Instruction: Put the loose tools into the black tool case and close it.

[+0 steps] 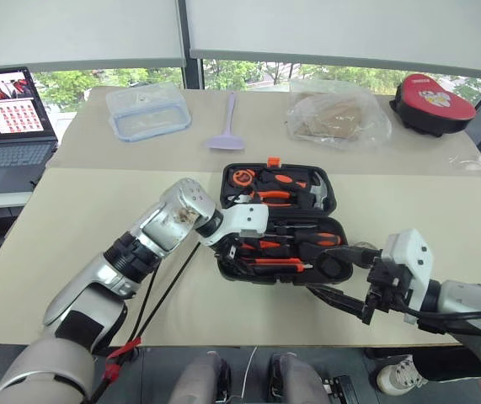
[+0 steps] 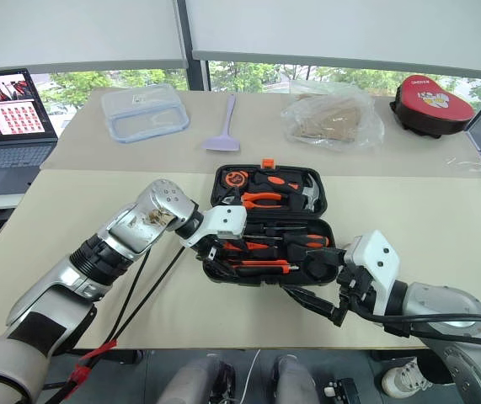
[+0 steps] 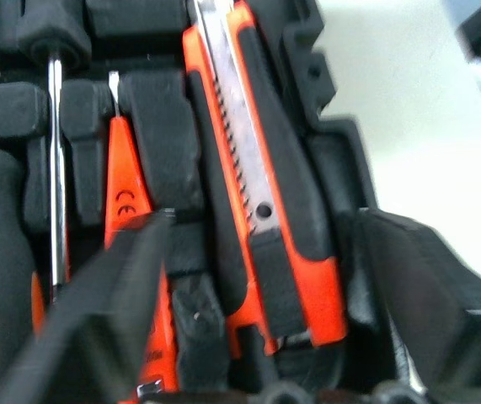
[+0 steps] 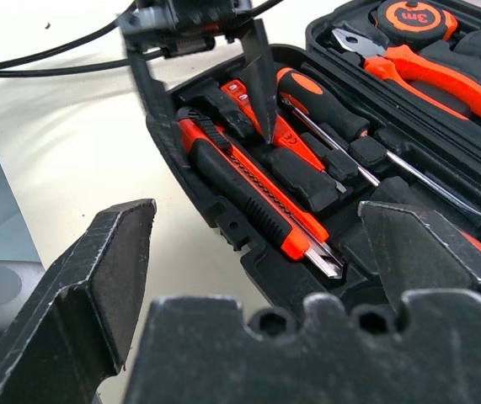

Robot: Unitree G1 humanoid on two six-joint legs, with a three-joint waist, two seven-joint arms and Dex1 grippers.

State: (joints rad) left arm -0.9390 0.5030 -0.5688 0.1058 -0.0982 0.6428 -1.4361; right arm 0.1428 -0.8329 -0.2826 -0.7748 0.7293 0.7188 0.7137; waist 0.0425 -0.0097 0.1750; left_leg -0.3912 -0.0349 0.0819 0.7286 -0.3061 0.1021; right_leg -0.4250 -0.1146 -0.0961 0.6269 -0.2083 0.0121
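The black tool case [image 1: 278, 220] lies open on the beige surface [image 1: 97, 244], its lid half on the far side with the small orange latch [image 1: 273, 161] at that rim, its tray half towards the robot. The utility knife [image 4: 253, 189] sits in a slot along the tray's near edge, the small tester screwdriver [image 3: 126, 198] in the slot just beside it, and two long screwdrivers [image 4: 341, 126] further in. No loose tool shows on the surface around the case.

The left tool [image 4: 202, 88] hovers over the knife end of the tray with its fingers spread wide, gripping nothing. The right tool [image 1: 341, 300] waits at the case's near right corner, also open and empty.

The case looks like rigid moulded plastic, smooth and somewhat slippery, and with steel tools inside it is probably fairly heavy and bottom-loaded. The lid is likely the lighter half; it is best taken at its far rim near the latch and swung over, while the other tool steadies the tray's edge against sliding.
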